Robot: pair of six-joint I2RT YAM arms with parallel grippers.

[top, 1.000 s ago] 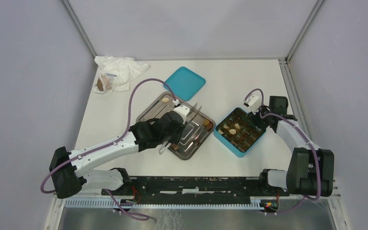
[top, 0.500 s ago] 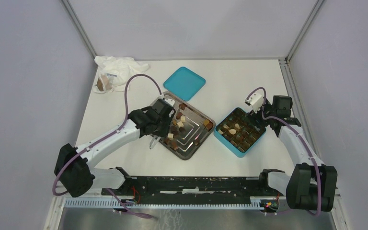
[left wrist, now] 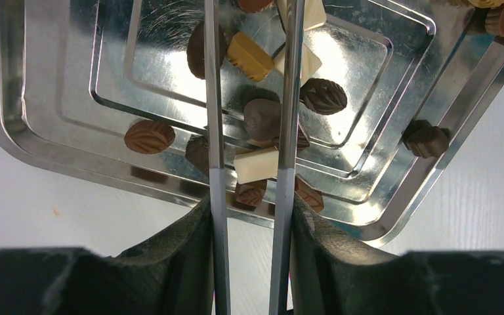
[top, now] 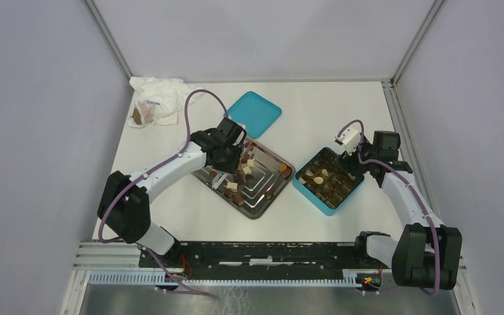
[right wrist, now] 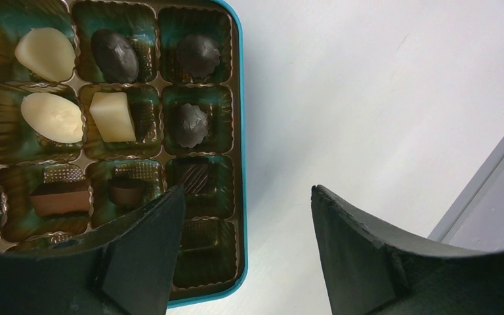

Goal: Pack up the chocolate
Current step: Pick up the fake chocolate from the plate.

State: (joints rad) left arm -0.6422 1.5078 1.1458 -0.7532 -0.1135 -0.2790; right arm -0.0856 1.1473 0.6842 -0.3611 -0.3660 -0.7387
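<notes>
Right claw [right wrist: 244, 193] now gapes wide, empty, box [top: 312, 199] beneath its left finger; left claw [left wrist: 252, 26], narrow, now straddles chocolate [left wrist: 262, 119]: next pick likely.

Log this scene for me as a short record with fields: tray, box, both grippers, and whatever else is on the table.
tray: steel tray, loose chocolates scattered on it
box: teal box right of tray, some cells filled, some empty
left gripper: over tray, fingers apart, nothing visibly gripped
right gripper: over box's edge, open, empty
lid: teal lid behind tray
bag: white bag far left
</notes>
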